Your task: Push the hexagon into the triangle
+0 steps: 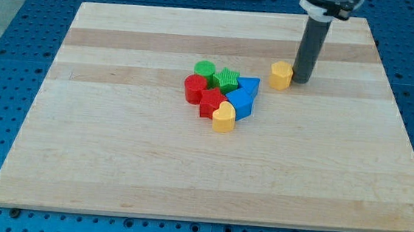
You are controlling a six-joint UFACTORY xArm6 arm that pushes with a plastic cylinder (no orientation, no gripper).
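Observation:
The yellow hexagon (281, 74) lies on the wooden board, right of the cluster of blocks. My tip (301, 80) stands just to the hexagon's right, touching or nearly touching it. The blue triangle (250, 84) lies a short way to the hexagon's left and slightly lower, at the cluster's right edge. A small gap separates the hexagon from the triangle.
The cluster at the board's centre holds a green cylinder (204, 71), a green star (227, 79), a red cylinder (193, 89), a red star (211, 101), a blue block (240, 102) and a yellow heart (223, 117). The board (115, 161) lies on a blue perforated table.

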